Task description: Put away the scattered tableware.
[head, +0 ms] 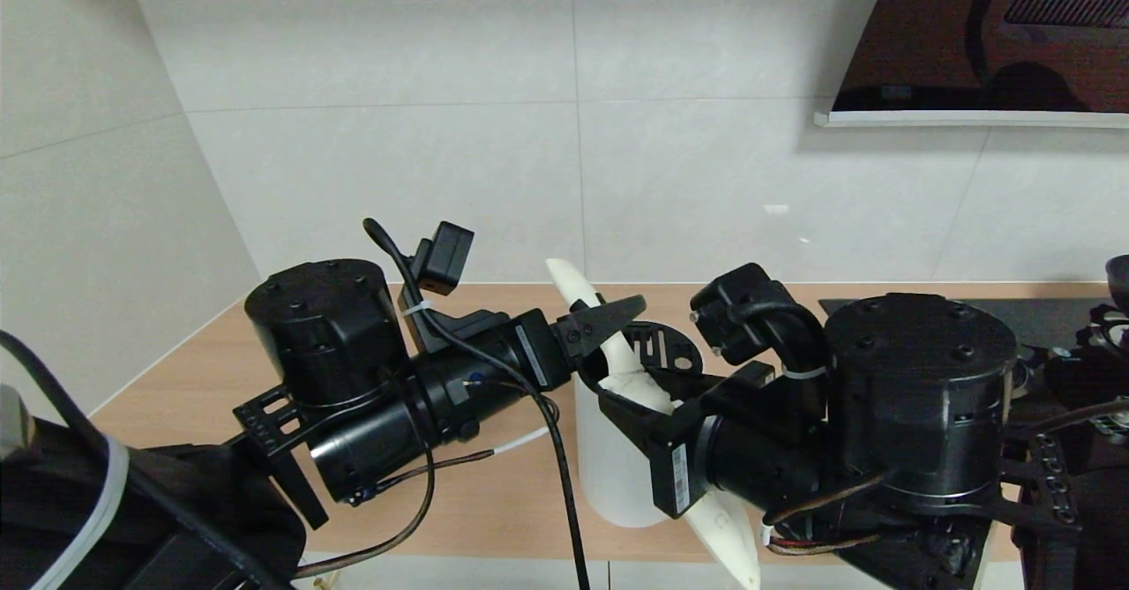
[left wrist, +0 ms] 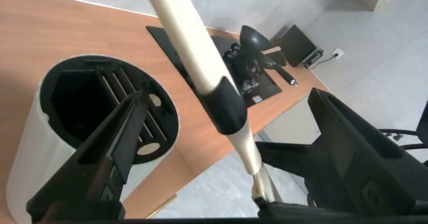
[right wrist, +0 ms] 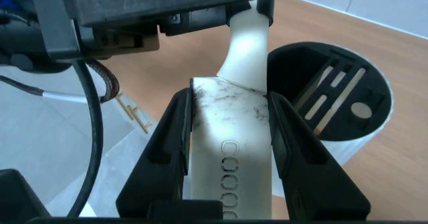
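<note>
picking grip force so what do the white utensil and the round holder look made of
The white utensil is probably plastic or silicone: matte off-white, with dark scuff marks and moulded round dimples. The holder looks like smooth white plastic, with an even satin wall and a black slotted insert, likely plastic too. Ceramic cannot be ruled out for the holder.

Left gripper (left wrist: 229,98) wide open, black fingers (left wrist: 110,150) spread, one on each side. White utensil (left wrist: 187,37) runs diagonally through the gap and touches neither finger. A black piece wraps it partway along; can't tell what it is. White cylindrical holder (left wrist: 28,140) stands upright on the wooden counter (left wrist: 60,23), just beside one finger, its inside black and slotted. Black stovetop (left wrist: 266,87) farther back carries a dark rounded item (left wrist: 255,40). Grey floor (left wrist: 374,43) lies beyond the counter edge.
</note>
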You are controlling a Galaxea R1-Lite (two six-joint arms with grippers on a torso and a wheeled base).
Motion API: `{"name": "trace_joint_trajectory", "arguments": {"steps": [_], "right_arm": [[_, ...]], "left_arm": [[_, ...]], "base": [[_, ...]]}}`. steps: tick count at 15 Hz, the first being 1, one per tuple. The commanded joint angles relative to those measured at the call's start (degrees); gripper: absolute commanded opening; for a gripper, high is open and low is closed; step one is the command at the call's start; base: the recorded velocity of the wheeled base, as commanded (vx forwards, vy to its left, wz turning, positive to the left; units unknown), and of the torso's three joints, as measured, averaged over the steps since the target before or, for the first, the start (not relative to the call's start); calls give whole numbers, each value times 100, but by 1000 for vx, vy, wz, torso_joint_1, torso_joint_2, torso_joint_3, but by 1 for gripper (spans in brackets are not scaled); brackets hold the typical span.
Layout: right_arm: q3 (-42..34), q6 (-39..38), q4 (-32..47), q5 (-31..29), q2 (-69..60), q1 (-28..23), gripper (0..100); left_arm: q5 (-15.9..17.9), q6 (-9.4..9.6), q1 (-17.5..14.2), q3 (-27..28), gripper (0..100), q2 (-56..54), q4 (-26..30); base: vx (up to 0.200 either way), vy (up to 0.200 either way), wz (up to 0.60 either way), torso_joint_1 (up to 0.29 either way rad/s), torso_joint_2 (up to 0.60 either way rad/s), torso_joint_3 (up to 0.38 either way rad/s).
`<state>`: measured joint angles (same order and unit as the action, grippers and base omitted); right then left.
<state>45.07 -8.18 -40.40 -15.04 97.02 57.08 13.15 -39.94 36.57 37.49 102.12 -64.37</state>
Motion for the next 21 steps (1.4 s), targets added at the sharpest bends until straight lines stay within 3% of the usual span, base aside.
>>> {"name": "trace_joint_trajectory", "arguments": {"steps": [1, 4, 5, 20, 21], "right_arm": [[-7, 1, -3, 1, 27, 32, 0], [-16, 1, -3, 1, 27, 32, 0], [-16, 1, -3, 1, 27, 40, 0], [-16, 1, 23, -25, 53, 32, 0], [-16, 1, 23, -25, 53, 32, 100]], "left_arm": [[3, 3, -1, 4, 100, 10, -6], [3, 3, -1, 4, 100, 10, -6], [3, 3, 8, 4, 0, 18, -6], [3, 21, 8, -40, 0, 1, -15], [3, 21, 8, -40, 0, -8, -15]], "base": [[0, 0, 0, 0, 0, 0], [0, 0, 0, 0, 0, 0], [0, 0, 0, 0, 0, 0], [0, 0, 0, 0, 0, 0], [0, 0, 0, 0, 0, 0]]}}
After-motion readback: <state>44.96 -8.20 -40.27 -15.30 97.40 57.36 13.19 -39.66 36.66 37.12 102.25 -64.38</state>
